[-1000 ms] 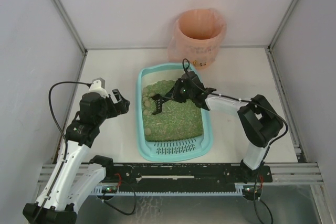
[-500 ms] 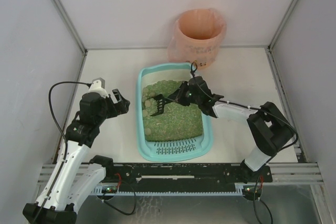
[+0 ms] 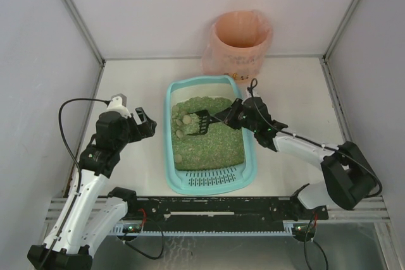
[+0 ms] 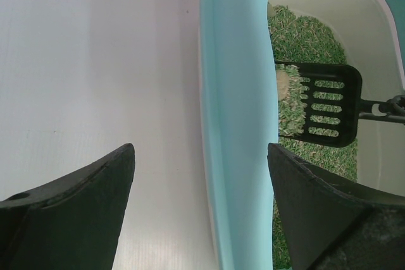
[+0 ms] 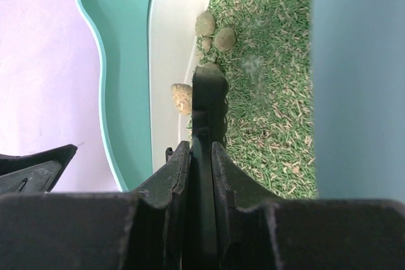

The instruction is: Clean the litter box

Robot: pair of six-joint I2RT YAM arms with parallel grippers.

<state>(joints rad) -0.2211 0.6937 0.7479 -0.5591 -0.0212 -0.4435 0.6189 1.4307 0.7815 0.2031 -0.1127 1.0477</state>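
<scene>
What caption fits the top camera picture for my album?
Right claw holds a small black slotted plastic scoop by tan clumps in the light-teal plastic litter box; left claw open.

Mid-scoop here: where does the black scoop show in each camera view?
Top external: scoop at centre, inside the litter box's far half.
Left wrist: scoop at right, slots facing the camera.
Right wrist: scoop centre, edge-on, in the right gripper.
Shared landmark: litter box's left wall.
</scene>
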